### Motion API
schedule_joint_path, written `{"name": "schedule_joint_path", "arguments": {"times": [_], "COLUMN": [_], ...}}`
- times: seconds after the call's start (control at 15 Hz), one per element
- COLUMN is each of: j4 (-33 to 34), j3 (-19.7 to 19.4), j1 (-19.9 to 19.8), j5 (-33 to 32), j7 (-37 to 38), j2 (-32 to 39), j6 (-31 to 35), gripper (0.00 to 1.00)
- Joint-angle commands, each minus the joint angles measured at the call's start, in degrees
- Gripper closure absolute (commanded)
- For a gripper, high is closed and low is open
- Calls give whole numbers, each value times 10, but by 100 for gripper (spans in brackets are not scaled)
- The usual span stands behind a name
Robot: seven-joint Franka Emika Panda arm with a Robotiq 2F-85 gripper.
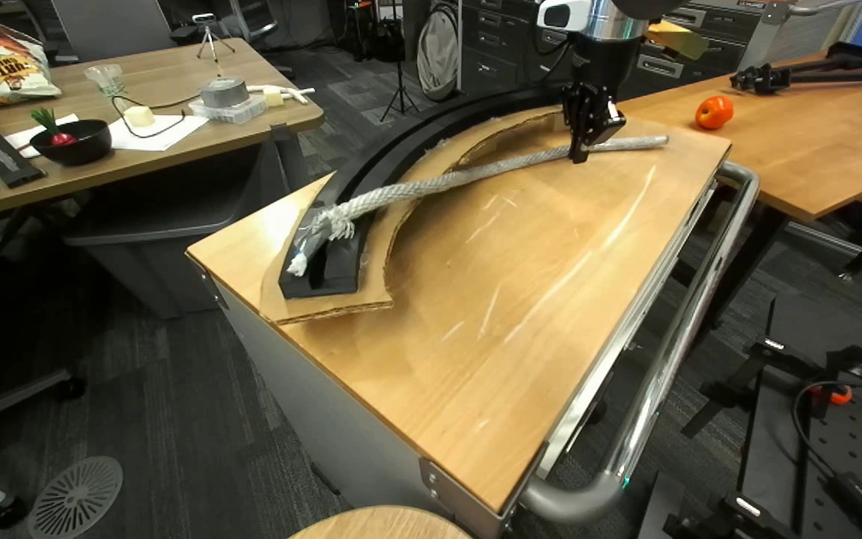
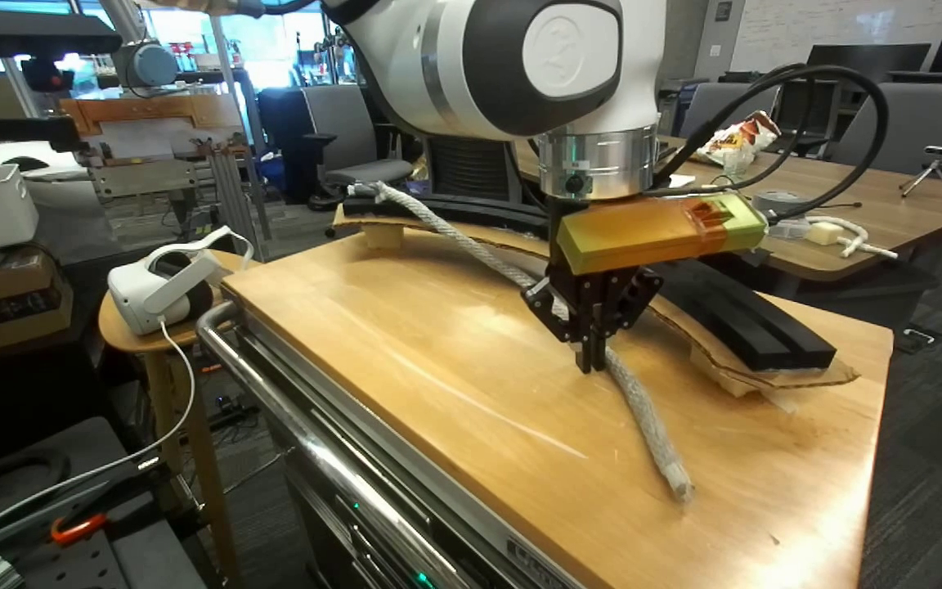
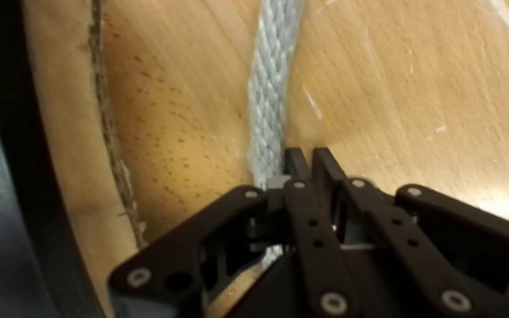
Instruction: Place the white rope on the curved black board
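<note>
Seeing thick grey-white braided rope (image 3: 272,84) pass just left of black two-finger gripper (image 3: 310,152) in wrist view, outside its slightly open fingers (image 3: 297,164); we find frayed end on long curved matte-black board (image 1: 401,146), other end over tan wooden tabletop (image 1: 431,359).

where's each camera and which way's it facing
An exterior view: raised, off a corner of the tan wooden tabletop, facing down; black two-fingered gripper and silver wrist ring show.
An exterior view: near the shiny metal rail, facing the curved black board; white arm and gripper show.
Wrist view: on the arm, facing down at the thick grey-white rope; gripper shows along the bottom.
Both exterior views show rope, board, tabletop.
</note>
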Motion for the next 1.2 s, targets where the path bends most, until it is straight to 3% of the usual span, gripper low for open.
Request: {"name": "schedule_joint_path", "arguments": {"times": [0.0, 0.4, 0.67, 0.8, 0.87, 0.93, 1.13], "j4": [20, -3, -67, -115, -138, -150, -164], "j3": [6, 16, 43, 42, 34, 29, 18], "j1": [-2, 0, 0, 12, 21, 27, 24], "j5": [-3, 15, 76, 69, 46, 23, -65], "j7": [0, -2, -30, -24, 12, 44, 160], "j2": [18, -12, -89, -142, -161, -173, -177], "j6": [-17, -23, -37, -13, 36, 63, 130], "gripper": [89, 93, 94, 94, 88, 65, 56]}}
